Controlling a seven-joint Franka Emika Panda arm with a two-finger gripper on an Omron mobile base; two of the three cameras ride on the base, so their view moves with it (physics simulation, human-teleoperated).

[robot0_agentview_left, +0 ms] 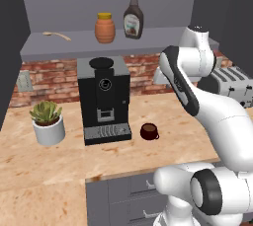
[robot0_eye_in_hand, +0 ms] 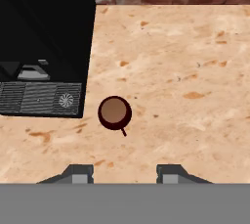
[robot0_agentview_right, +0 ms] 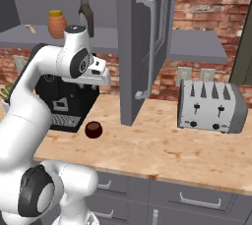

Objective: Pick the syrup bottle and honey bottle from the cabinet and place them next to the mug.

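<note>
My gripper [robot0_eye_in_hand: 122,174] hangs wide open and empty over the mug [robot0_eye_in_hand: 114,112]. Syrup bottle [robot0_agentview_left: 133,17] and honey bottle [robot0_agentview_left: 105,27] stand upright on the cabinet [robot0_agentview_left: 74,42] shelf, upper centre of the left base view.

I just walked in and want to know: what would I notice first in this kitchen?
Probably the big black coffee machine on the counter, with the little dark mug right beside it. Up on the grey cabinet shelf stand the orange honey bottle and the dark syrup bottle, side by side. The gripper hangs open high above the mug, holding nothing.
</note>
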